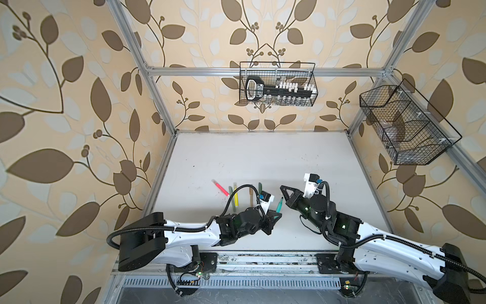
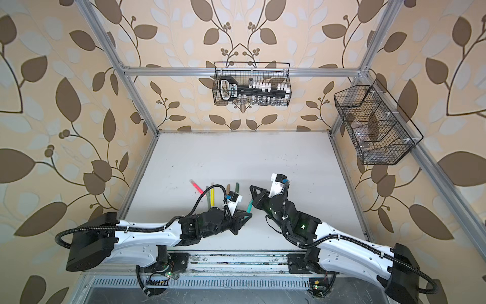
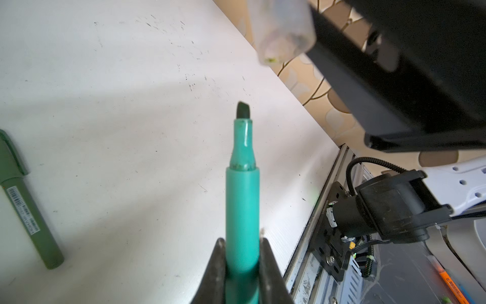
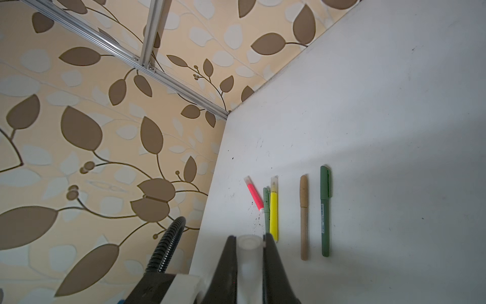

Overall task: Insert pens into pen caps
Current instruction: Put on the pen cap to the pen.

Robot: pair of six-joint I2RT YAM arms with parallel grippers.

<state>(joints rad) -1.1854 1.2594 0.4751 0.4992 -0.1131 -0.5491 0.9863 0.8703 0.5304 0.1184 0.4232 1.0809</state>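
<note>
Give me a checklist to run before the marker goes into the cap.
1. Grip of left gripper on green marker: ok.
2. Grip of right gripper on clear cap: ok.
3. Bare marker tip: ok.
4. Tip lined up with cap: not ok; in the left wrist view the cap sits off to one side.
5. Cap mouth facing tip: cannot tell.
6. Way clear of other pens: ok; they lie on the table, apart from both grippers.
</note>
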